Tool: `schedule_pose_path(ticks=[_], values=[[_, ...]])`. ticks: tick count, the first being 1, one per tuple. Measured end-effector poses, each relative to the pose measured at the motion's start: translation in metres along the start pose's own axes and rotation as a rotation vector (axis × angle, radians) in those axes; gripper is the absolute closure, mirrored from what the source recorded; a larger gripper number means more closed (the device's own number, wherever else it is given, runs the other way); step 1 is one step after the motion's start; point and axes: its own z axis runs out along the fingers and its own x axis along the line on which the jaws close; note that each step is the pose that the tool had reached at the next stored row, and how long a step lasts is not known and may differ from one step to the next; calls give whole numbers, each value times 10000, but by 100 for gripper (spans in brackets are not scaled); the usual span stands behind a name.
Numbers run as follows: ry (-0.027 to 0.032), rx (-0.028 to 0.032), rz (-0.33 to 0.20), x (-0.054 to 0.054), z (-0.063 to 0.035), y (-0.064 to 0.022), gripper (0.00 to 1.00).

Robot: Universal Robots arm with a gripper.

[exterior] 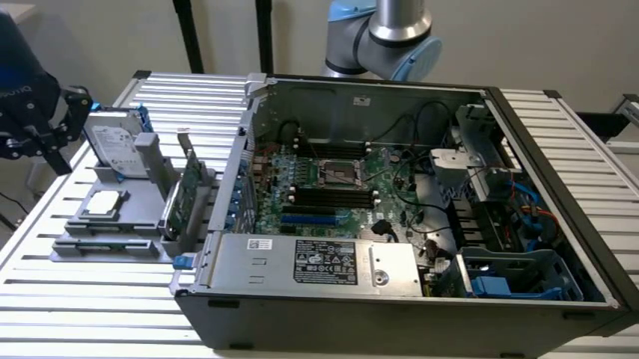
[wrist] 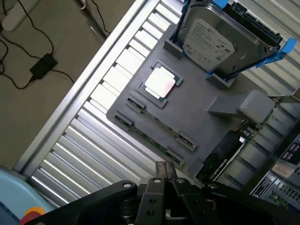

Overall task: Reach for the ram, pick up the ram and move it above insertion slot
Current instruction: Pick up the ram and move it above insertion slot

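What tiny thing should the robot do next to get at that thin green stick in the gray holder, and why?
Probably open the hand first. Its fingers are shut together as it hovers above the gray holder, and the ram sits on edge in its slot, untouched. Shut fingers could not straddle such a thin board.

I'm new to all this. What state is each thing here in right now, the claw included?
gripper: shut, holding nothing, near the ram.
ram: seated in the grey holder, not gripped.
hard drive: propped tilted on the holder.
processor chip: lying flat in its recess.
expansion card: standing on edge.
computer case: open, side panel off.
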Motion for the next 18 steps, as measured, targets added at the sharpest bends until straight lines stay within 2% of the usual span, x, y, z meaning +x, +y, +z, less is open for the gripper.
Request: schedule_pose_path(ticks=[18], values=[[125,1,-3275,0,39,-2,89]])
